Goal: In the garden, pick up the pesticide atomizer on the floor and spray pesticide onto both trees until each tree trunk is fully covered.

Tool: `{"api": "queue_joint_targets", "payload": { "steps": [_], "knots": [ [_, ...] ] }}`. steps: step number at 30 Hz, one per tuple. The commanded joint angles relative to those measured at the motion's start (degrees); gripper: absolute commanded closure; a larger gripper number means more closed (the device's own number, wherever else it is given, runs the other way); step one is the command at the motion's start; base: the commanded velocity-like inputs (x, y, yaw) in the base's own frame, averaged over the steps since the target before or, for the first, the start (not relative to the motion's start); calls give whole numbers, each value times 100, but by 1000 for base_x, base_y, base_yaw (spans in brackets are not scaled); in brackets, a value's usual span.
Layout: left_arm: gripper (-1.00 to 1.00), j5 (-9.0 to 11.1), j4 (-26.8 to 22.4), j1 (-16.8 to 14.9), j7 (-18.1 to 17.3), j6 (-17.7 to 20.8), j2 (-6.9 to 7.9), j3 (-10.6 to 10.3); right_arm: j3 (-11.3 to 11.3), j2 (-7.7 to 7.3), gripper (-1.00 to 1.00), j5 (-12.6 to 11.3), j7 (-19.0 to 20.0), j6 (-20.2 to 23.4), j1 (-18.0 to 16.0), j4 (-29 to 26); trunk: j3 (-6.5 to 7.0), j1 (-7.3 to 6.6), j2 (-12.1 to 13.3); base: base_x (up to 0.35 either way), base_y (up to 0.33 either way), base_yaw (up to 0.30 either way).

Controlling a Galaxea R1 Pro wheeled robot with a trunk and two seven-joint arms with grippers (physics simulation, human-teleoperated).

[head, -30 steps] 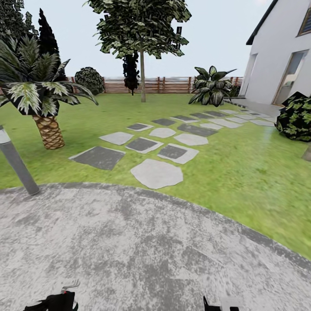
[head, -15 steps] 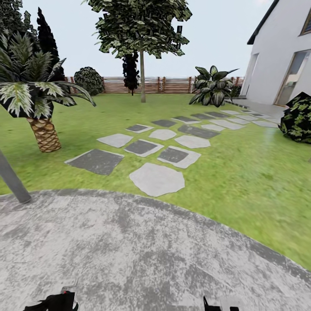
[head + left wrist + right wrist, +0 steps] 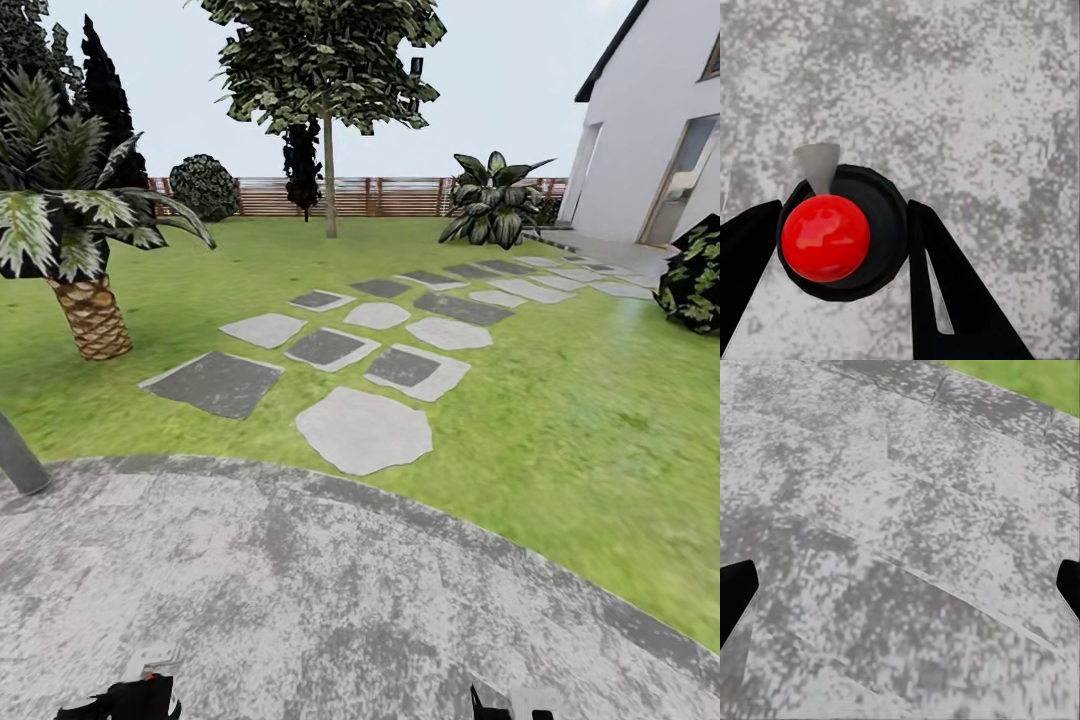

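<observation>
The pesticide atomizer (image 3: 825, 236), a black bottle with a round red top and a grey nozzle, sits between the two black fingers of my left gripper (image 3: 840, 240), which is shut on it above the speckled grey floor (image 3: 330, 590). In the head view the atomizer's nozzle (image 3: 150, 664) pokes up at the bottom edge over my left gripper (image 3: 130, 698). My right gripper (image 3: 505, 703) is low at the bottom edge; in its wrist view the right gripper (image 3: 900, 592) stands wide open over bare paving. One tree (image 3: 328, 60) with a straight pale trunk (image 3: 329, 185) stands far across the garden lawn (image 3: 560, 420).
Grey and white stepping slabs (image 3: 365, 430) cross the grass ahead. A short palm (image 3: 90, 310) and a grey bollard (image 3: 18, 460) stand at the left. A dark shrub (image 3: 700, 280) and the white house (image 3: 650, 140) are at the right. A slatted fence (image 3: 390, 197) closes the back.
The whole head view has shifted: the paving edge sits lower and the bollard and palm have slid left, so the camera has moved. Both grippers keep their places, the left still holding the atomizer.
</observation>
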Motion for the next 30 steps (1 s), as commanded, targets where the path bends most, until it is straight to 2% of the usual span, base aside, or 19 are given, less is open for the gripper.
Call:
{"api": "queue_joint_targets", "payload": {
  "steps": [1, 30],
  "knots": [
    [100, -43, -13, -2, -41, 36, -2, 50, 4, 0, -100, 8, -19, -15, -3, 4, -5, 2, -2, 338, 0, 0],
    [100, -43, -21, -2, -41, 36, 8, 50, 4, 0, -100, 7, -20, -15, -3, 4, -5, 2, -2, 338, 0, 0]
  ]
}}
